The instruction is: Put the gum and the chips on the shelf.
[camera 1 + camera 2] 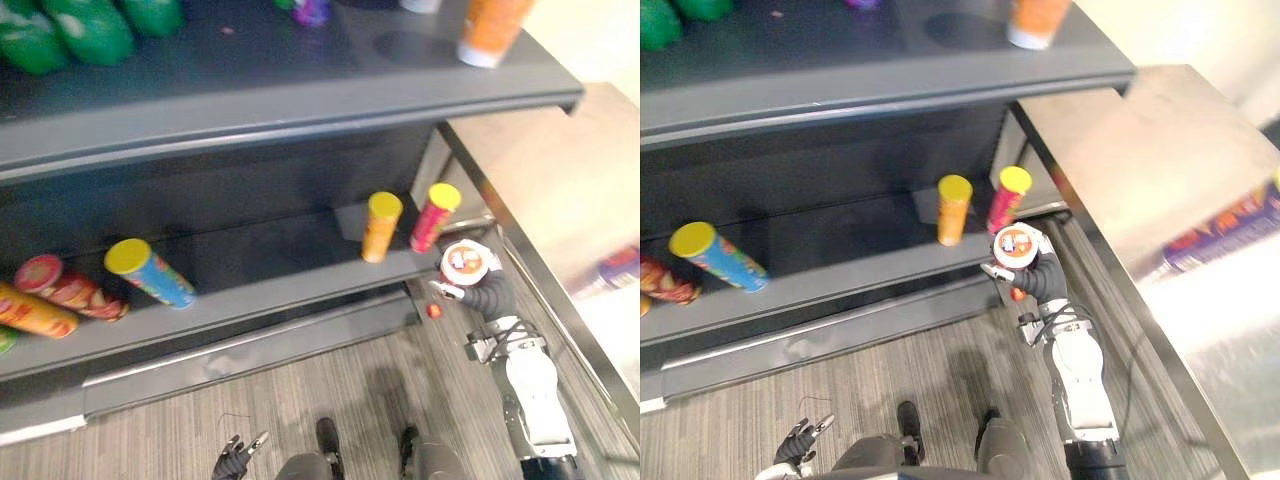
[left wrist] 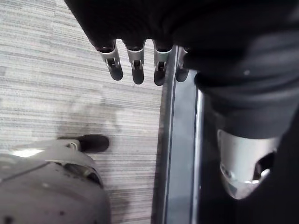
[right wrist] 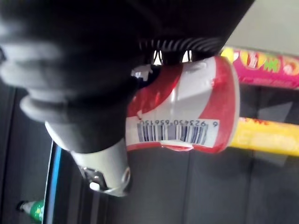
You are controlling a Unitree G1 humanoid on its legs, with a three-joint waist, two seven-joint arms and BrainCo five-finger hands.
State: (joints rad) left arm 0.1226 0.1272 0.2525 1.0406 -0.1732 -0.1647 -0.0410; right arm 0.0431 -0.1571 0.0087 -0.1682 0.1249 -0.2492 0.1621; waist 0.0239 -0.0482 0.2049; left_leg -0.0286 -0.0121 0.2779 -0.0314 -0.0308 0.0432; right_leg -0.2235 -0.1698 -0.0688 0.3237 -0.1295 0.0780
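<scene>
Our right hand (image 1: 1042, 278) has its fingers curled round the red-and-white gum tub (image 1: 1015, 243). The shelf (image 1: 300, 292) carries an orange chips can (image 1: 381, 226) and a pink chips can (image 1: 434, 215), both upright near its right end. The tub hangs just off that shelf's front edge, close before the pink can. We judge the gum placement to be in hand. Next we must carry the tub over the edge, set it down clear of the cans and let go. Our left hand (image 1: 238, 456) hangs relaxed, low before the shelf.

I read this as shop-style setup: dark grey tiered shelf (image 1: 300, 105) stocked with snack tubes (image 1: 150, 272) standing upright, green bottles (image 1: 90, 35) on top tier, steel bench (image 1: 1140, 150) alongside, grey striped carpet (image 1: 170, 430) underfoot.
</scene>
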